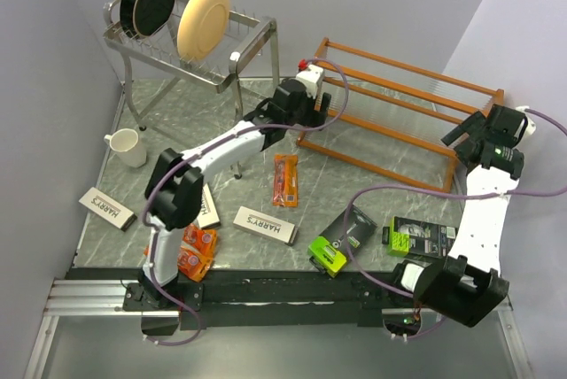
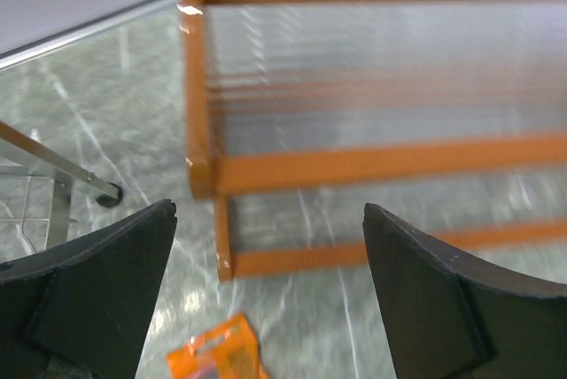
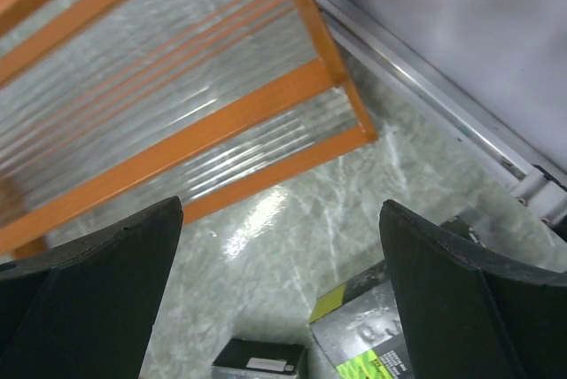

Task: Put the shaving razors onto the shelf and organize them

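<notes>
Top external view: both arms up at the shelf, every razor pack down on the tabletop.

On the grey tabletop (image 1: pixel 177 113) the shelf (image 1: pixel 399 109) stands far right with no pack showing on its rails; the left arm (image 1: pixel 230 144) reaches to its left end and the right arm (image 1: pixel 483 193) to its right end. The left jaws and right jaws both gape wide, holding nothing. The packs lie nearer the bases: white boxes (image 1: pixel 266 225) mid-left, two lime packs (image 1: pixel 341 239) toward the right base, orange packs (image 1: pixel 195 253) by the left base. The handiest pick, I judge, is the lone orange pack (image 1: pixel 285 180). It lies just short of the left jaws, back toward the base, long axis running near-to-far, and the left arm is clearly the nearer one.
</notes>
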Available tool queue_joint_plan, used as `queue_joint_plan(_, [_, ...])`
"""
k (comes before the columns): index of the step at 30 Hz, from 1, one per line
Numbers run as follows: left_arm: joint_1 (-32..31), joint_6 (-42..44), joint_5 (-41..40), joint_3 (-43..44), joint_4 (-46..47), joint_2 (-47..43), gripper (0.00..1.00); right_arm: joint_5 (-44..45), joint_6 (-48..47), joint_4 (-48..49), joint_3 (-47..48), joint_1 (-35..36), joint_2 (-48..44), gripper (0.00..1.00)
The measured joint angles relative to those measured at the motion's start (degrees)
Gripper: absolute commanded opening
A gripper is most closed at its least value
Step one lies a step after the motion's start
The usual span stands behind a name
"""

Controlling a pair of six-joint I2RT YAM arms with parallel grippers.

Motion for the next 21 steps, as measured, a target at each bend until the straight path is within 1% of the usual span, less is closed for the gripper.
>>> queue_joint_plan(4, [-0.02,-2.47,-5.05,2.62,2.16,3.78,0.94,0.92,-2.25,0.26,-0.33,-0.85,0.92,0.99])
queue_joint_plan(5, [0.02,-3.04,-5.57,3.17,2.34,4.70,0.98,1.22,-3.06,0.59,-0.70,-1.14,0.92,0.99])
queue_joint_plan(7, [0.17,-4.46,-6.69,4.24,2.58,6.36,0.96,1.92,-5.05,1.60,-1.64,-1.84,0.94,0.99])
queue_joint_plan(10, [0.59,-6.82,-7.26,6.10,2.86,8.63,0.90,2.82,-8.48,4.28,-3.17,-2.43,1.55,1.00])
queue_joint_plan(13, [1.16,-7.91,-6.54,7.63,3.65,10.27,0.78,2.56,-12.00,6.93,-4.81,-2.62,2.69,1.00])
queue_joint_plan(14, [1.44,-8.15,-5.88,7.78,4.09,10.60,0.70,2.23,-13.16,7.61,-5.29,-2.64,3.19,1.00])
queue_joint_plan(16, [1.92,-8.46,-4.17,7.98,5.07,11.13,0.63,0.17,-15.76,8.50,-5.84,-2.73,4.39,1.00])
queue_joint_plan(17, [2.16,-8.39,-3.08,7.96,5.55,11.23,0.61,-0.76,-16.70,8.83,-5.90,-2.75,4.85,1.00])
queue_joint_plan(19, [2.47,-8.48,-2.14,7.93,5.86,11.26,0.60,-2.91,-18.64,9.53,-5.90,-2.78,5.97,1.00])
queue_joint_plan(20, [2.67,-8.52,-1.62,7.85,5.88,11.26,0.55,-3.78,-19.47,9.92,-5.86,-2.78,6.64,1.00])
queue_joint_plan(21, [2.95,-8.70,-0.72,7.76,6.03,11.26,0.53,-4.44,-19.98,10.16,-5.84,-2.78,7.26,1.00])
